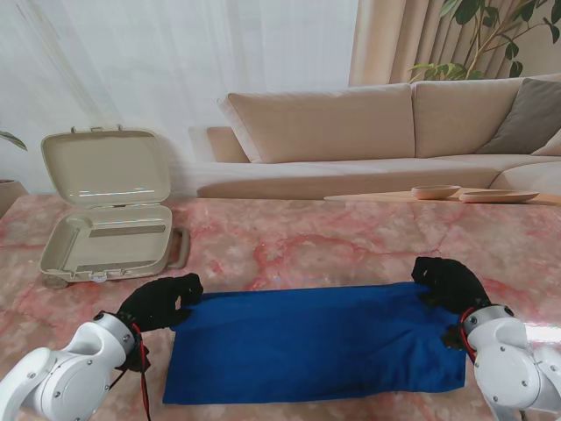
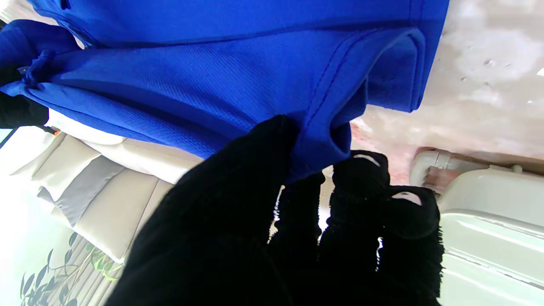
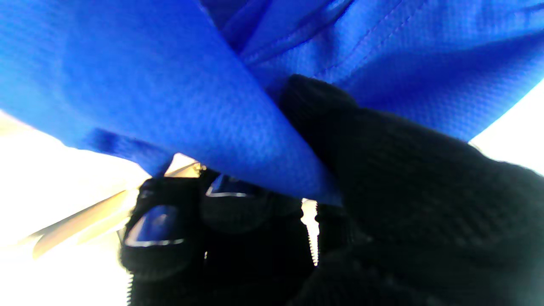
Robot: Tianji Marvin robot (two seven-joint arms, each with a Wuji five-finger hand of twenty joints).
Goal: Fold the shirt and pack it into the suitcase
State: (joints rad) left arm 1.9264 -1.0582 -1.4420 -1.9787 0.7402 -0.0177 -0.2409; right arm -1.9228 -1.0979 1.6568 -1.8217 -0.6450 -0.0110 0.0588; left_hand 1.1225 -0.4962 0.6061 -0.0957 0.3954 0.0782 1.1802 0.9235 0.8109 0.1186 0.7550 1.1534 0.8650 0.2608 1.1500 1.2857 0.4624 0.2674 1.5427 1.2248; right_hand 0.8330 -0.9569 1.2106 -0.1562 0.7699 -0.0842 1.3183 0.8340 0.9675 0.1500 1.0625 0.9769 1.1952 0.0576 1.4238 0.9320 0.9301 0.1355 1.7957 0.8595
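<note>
With the left hand (image 1: 160,301) and right hand (image 1: 449,282) each pinching a far corner of the blue shirt (image 1: 316,342) (open suitcase (image 1: 110,246) at ten o'clock), uneven pulling could, I judge, slip a corner and skew the fold.

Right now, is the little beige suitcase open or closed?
Open. The beige hard-shell suitcase has its lid standing upright, and its tray lies bare on the pink marble table.

I see a beige sofa (image 1: 351,132) beyond the far edge of the pink marble table (image 1: 307,246), with a grey cushion (image 1: 530,114) at its right end. A shallow bowl (image 1: 436,191) rests on a low wooden board (image 1: 386,197) before it, under a leafy plant (image 1: 491,35).
</note>
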